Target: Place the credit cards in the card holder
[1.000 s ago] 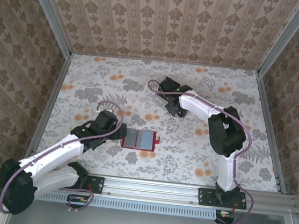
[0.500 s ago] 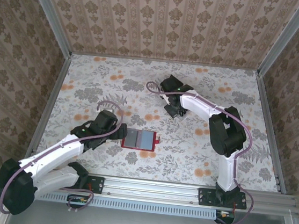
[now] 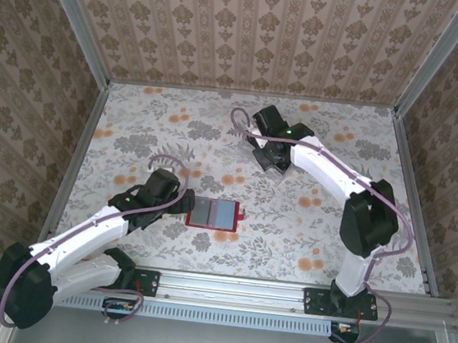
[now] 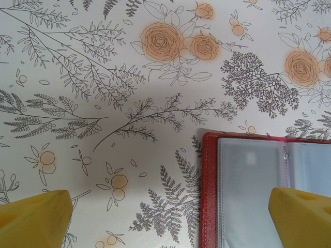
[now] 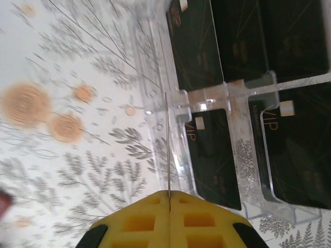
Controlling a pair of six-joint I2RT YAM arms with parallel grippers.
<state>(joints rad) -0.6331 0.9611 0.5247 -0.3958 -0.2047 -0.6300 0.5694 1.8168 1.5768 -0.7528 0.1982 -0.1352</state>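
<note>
The card holder [image 3: 212, 213] lies open on the table, red with grey-blue pockets [image 4: 253, 191]. My left gripper [image 4: 168, 214] is open and hovers over its left edge, one yellow finger [image 4: 36, 219] above the cloth and the other [image 4: 302, 214] above the pockets. It shows at the holder's left side [image 3: 182, 202]. My right gripper [image 5: 169, 195] is shut on one credit card [image 5: 167, 144], seen edge-on as a thin line, above a clear tray [image 5: 248, 88]. Several black credit cards [image 5: 214, 155] lie in that tray. That gripper is at the back middle [image 3: 268, 154].
A floral cloth [image 3: 159, 130] covers the table, inside an aluminium frame with patterned walls [image 3: 253, 33]. The clear tray sits under the right gripper at the back. Bare cloth lies between the tray and the holder.
The right gripper has closed on a card and moved slightly back, its elbow swinging right. The left arm and the holder have not moved.
</note>
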